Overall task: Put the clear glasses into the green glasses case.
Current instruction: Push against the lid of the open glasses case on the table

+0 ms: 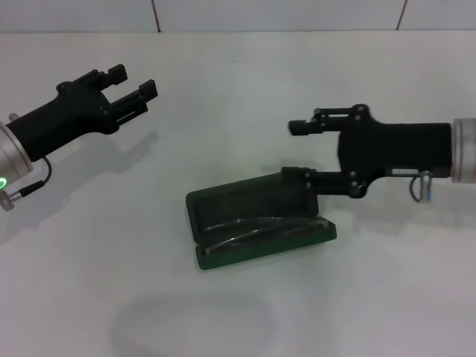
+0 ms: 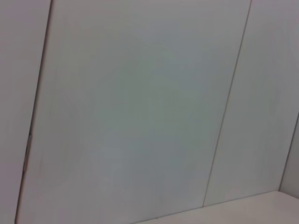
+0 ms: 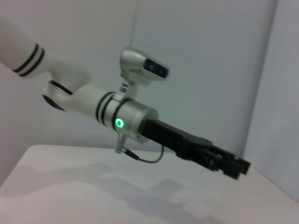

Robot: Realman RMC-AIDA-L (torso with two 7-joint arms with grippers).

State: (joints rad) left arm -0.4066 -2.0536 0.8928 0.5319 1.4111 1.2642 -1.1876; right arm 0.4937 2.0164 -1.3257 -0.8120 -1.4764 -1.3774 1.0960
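With the clear glasses (image 1: 256, 229) already lying in the open green glasses case (image 1: 223, 204), only closing looked left.
The right gripper (image 1: 297, 150) spread open fingers at the lid's far edge; the left gripper (image 1: 136, 82), fingers open, hung apart above the bench (image 1: 387, 297).

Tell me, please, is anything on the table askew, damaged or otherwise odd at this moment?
Nothing looks damaged or spilled. The green glasses case lies open on the white table, set at an angle, with the clear glasses inside. The right gripper is open beside its lid; the left gripper is open, far off.
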